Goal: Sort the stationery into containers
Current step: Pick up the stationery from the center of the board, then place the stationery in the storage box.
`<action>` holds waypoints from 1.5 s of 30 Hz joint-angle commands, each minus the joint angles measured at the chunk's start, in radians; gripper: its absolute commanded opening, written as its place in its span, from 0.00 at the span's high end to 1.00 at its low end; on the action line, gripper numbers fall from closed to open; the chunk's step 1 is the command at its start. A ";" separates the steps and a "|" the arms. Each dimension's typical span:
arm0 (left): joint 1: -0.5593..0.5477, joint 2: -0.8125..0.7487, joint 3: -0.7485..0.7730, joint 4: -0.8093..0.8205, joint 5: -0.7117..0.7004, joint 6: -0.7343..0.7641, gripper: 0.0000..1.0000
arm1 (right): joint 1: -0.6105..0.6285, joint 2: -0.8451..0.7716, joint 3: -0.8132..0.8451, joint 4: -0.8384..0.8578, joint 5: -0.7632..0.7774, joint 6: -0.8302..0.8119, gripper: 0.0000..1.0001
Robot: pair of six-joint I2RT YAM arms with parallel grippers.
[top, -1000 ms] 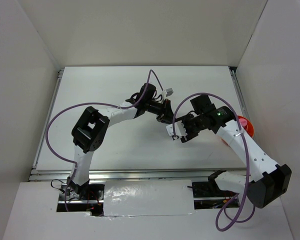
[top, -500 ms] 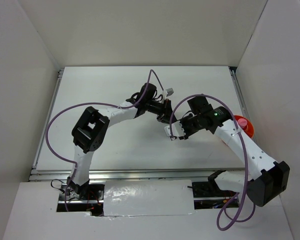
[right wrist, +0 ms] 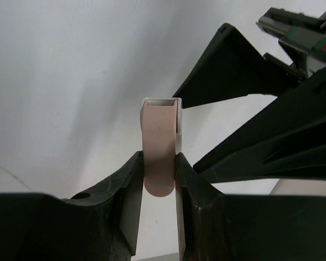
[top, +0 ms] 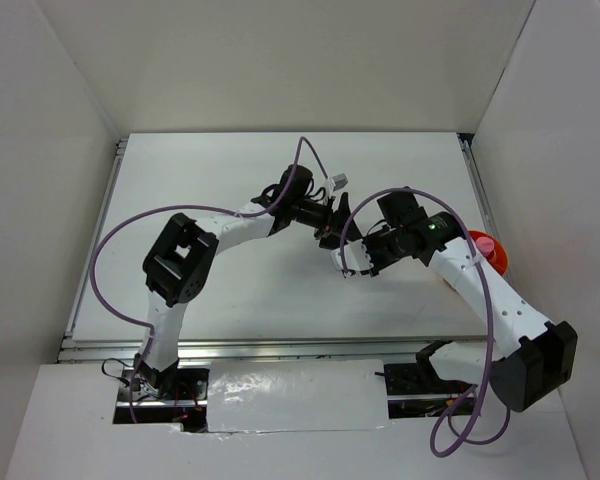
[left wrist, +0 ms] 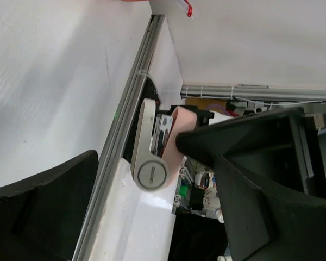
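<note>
A small pink and white stapler is clamped between the fingers of my right gripper [right wrist: 159, 159], which is shut on it. From above, the stapler is hidden by the grippers, near the table's middle. My left gripper [top: 332, 228] is right beside it, tip to tip. In the left wrist view the left gripper [left wrist: 136, 155] stands wide open around the stapler [left wrist: 152, 166]; whether its right finger still touches it I cannot tell. The orange cup [top: 490, 250] stands at the right, partly behind the right arm.
The white table [top: 230, 180] is boxed in by pale walls at the back and both sides. Metal rails run along the left edge [top: 90, 250] and the front edge [top: 280, 347]. Purple cables loop over both arms.
My left gripper has opened and let go of the stapler. My right gripper has shut on it and shifted slightly left towards the left gripper.
</note>
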 commanded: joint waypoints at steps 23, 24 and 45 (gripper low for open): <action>0.095 -0.085 0.109 -0.284 -0.218 0.407 0.01 | -0.788 0.353 0.466 -0.290 0.184 -0.517 0.89; 0.095 -0.084 0.109 -0.281 -0.214 0.406 0.01 | -0.790 0.371 0.475 -0.294 0.192 -0.523 0.89; 0.101 -0.059 0.106 -0.250 -0.186 0.383 0.01 | -0.812 0.505 0.504 -0.262 0.369 -0.570 0.87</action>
